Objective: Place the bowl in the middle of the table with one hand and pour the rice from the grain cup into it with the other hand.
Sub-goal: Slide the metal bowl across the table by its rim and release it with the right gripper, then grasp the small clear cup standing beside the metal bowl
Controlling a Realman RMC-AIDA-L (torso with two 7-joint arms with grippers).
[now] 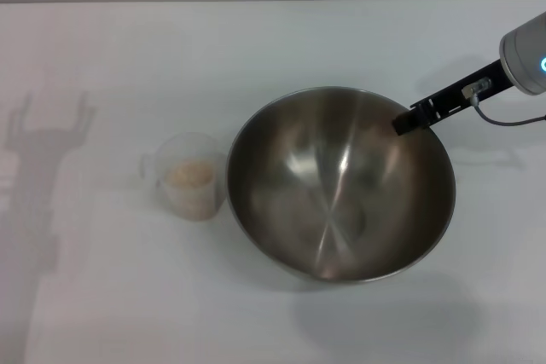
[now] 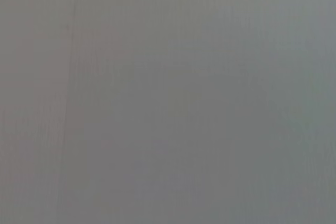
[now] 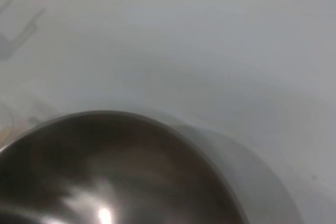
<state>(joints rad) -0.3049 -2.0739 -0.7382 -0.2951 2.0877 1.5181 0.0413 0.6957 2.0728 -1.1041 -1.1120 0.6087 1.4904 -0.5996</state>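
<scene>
Steel fills the middle of the table (image 1: 102,49): the bowl (image 1: 341,183) sits there, wide, round and shiny, its inside streaked with bright reflections. The right gripper (image 1: 408,118) reaches in from the far right, its dark slim fingers slanting down to the bowl's far right rim and meeting it there; they appear clamped on the rim, though the grip itself is too small to read clearly. The arm's grey wrist sits above and to the right, with a thin cable looping below it. From the right wrist view the bowl (image 3: 110,171) curves close beneath the camera, white table (image 3: 210,51) stretching beyond.

Just beside the bowl's left edge stands the cup (image 1: 189,176), small, translucent plastic, upright, nearly touching the steel wall. Rice (image 1: 189,175) lies inside it as a pale beige heap. White tabletop lies open to the left of the cup and in front of the bowl. The left gripper shows in no view; its wrist camera gives only flat grey.
</scene>
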